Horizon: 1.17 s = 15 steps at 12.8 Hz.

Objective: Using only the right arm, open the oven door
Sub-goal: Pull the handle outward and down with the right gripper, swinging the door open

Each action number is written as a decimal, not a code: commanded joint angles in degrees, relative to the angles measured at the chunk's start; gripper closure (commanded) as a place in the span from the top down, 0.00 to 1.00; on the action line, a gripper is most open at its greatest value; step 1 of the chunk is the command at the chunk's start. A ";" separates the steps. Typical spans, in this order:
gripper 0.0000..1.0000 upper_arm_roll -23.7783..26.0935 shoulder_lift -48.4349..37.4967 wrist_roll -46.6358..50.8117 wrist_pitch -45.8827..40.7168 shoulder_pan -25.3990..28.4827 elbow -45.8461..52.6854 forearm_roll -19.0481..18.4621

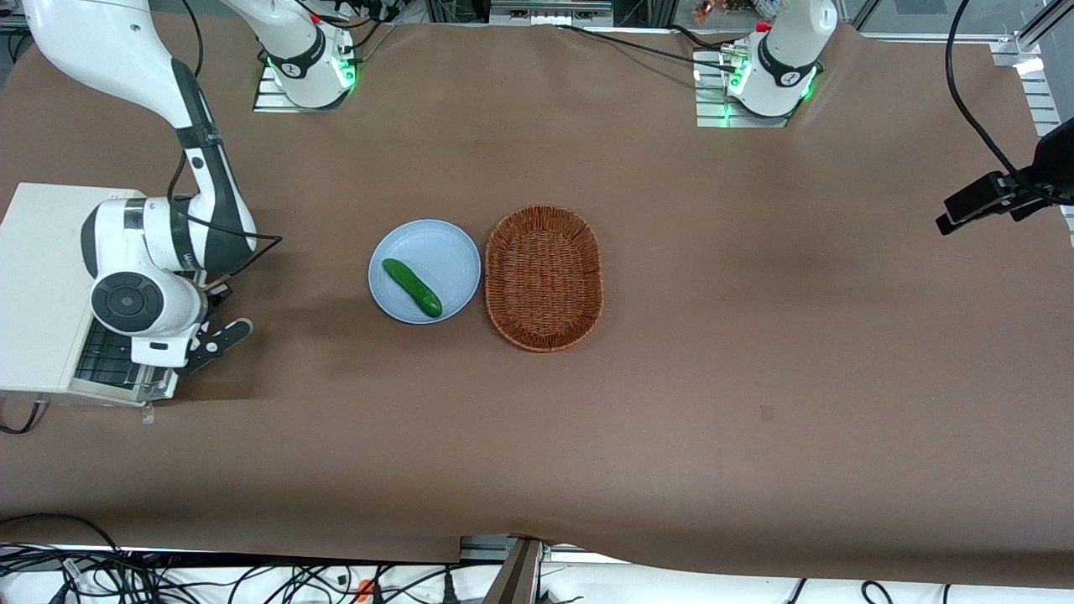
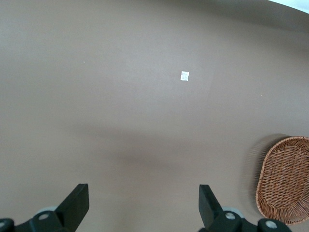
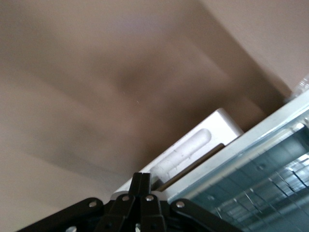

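Observation:
The white toaster oven (image 1: 38, 289) stands at the working arm's end of the table. Its oven door (image 1: 105, 359) shows dark glass with rack lines under my wrist, edged by a shiny metal frame (image 3: 227, 154). How far it stands open I cannot tell. A pale bar, the handle (image 3: 186, 151), runs along the door's edge. The right arm (image 1: 147, 252) reaches over the oven's front. Its gripper (image 1: 242, 326) sits just off the door's edge toward the table's middle, well above the cloth. The fingers (image 3: 141, 186) are pressed together, shut and empty, right beside the handle's end.
A pale blue plate (image 1: 445, 252) with a green cucumber (image 1: 412, 287) lies mid-table, and a brown wicker basket (image 1: 503, 277) lies beside it; the basket also shows in the left wrist view (image 2: 285, 181). Brown cloth (image 1: 755, 377) covers the table. A small white scrap (image 2: 184, 76) lies on it.

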 commanded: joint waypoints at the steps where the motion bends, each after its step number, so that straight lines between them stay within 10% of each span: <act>1: 0.00 -0.92 4.01 -0.11 2.63 -1.30 1.29 1.50; 15: 0.00 -1.01 6.21 3.32 3.78 -1.83 1.46 18.91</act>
